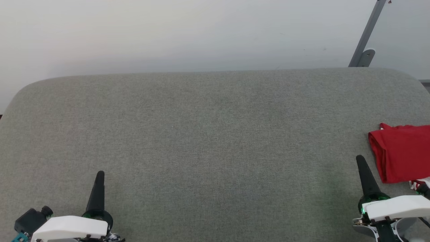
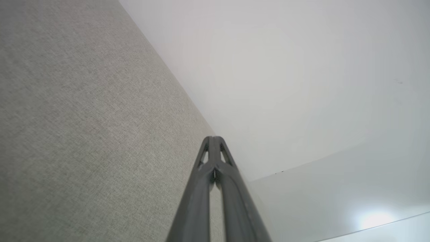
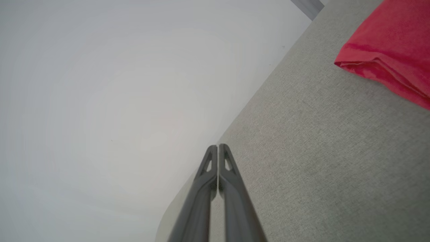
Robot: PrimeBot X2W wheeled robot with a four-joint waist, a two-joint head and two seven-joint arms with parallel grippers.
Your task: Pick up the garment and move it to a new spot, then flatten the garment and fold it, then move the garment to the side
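The garment (image 1: 401, 153) lies folded into a red block at the right edge of the grey fabric table (image 1: 208, 141), with a bit of red-and-white trim showing at its near corner; the right wrist view has its folded edge (image 3: 389, 50) at the upper right. My right gripper (image 1: 360, 158) is shut and empty just left of it, not touching. My left gripper (image 1: 100, 174) is shut and empty over the table's near left. Both wrist views show the fingers pressed together, the left (image 2: 212, 138) and the right (image 3: 217, 146).
A pale wall rises behind the table's far edge. A grey metal post (image 1: 364, 40) leans at the back right. The garment runs out of the head view's right edge.
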